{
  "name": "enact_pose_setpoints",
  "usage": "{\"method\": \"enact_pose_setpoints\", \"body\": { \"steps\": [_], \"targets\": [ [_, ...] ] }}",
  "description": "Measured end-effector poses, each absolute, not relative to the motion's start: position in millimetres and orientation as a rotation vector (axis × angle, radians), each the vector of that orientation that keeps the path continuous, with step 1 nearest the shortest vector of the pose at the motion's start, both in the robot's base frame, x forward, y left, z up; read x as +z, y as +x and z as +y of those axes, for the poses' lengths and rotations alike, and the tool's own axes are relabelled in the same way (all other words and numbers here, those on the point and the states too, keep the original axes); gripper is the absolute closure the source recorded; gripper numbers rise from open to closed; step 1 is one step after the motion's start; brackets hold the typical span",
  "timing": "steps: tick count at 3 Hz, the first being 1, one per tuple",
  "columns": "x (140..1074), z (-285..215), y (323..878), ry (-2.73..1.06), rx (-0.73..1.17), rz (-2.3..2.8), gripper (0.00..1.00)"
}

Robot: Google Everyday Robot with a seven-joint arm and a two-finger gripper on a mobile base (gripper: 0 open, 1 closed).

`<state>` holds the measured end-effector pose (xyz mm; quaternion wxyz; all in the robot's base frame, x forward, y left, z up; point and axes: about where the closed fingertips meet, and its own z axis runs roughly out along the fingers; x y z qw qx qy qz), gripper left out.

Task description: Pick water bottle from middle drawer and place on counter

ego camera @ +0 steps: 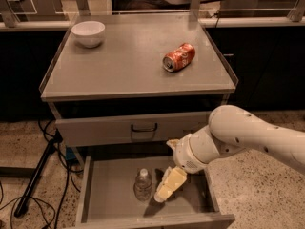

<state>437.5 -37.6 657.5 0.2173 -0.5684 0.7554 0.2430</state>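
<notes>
The water bottle (143, 184) stands upright in the open middle drawer (107, 190). Just to its right the tool (164, 192) hangs tilted down inside the drawer; it is open. Above, the desk (124, 70) carries a tipped soda can (178, 57) and a white bowl (88, 32).

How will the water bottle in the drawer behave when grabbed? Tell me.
The water bottle stands upright on a narrow base, so a nudge from the gripper, beside it in the middle drawer, could tip it. Clear and thin-looking, it is probably light and squashy. Toppled, its round body would likely roll.
</notes>
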Motion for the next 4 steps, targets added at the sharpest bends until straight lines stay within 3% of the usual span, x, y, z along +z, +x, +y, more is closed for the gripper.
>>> {"method": "enact_pose_setpoints", "body": {
  "steps": [4],
  "targets": [
    [599.4, -17.3, 462.7, -1.52, 0.648, 2.067, 0.0]
  ]
}}
